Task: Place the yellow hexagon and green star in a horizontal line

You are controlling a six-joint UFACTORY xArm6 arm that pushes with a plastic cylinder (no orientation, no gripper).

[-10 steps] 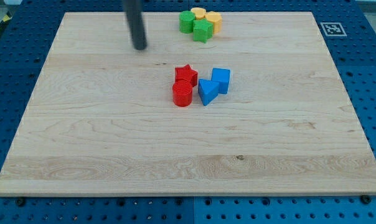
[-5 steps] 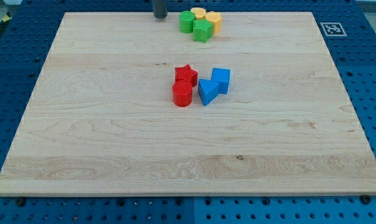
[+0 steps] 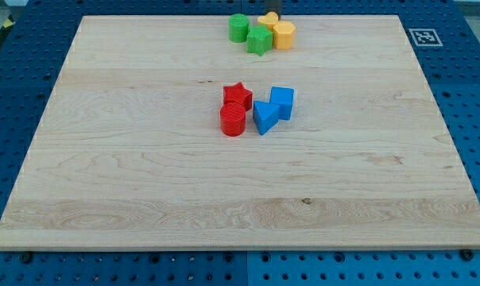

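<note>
Operator: Where do the task blocks sit?

Arm: Both are in the tight cluster at the top centre of the counter (image 3: 129,183). The yellow hexagon (image 3: 284,35) is on the cluster's right. The green star (image 3: 259,40) is just left of it and a touch lower, and they look to be touching or nearly so. That is close to a horizontal line already.

Operator: What could go wrong?

Arm: 4 blocks are packed together there. A second yellow block (image 3: 267,21) sits just above the pair, and another green block (image 3: 238,27) is left of the star. My guess is that a push on either neighbour would carry through and knock the pair out of line. The cluster is also near the counter's top edge, so a shove upward could send a block off.

Operator: And your end effector?

Arm: It is a plain rod with nothing to open, and it grips nothing. Only a dark sliver shows at the frame's top edge, and I take it for my tip (image 3: 272,15), just above the second yellow block. Contact I cannot tell.

Operator: Anything else unclear?

Arm: The shapes of the 2 spare blocks are clear enough: the green one is a cylinder, the yellow one a heart.
</note>
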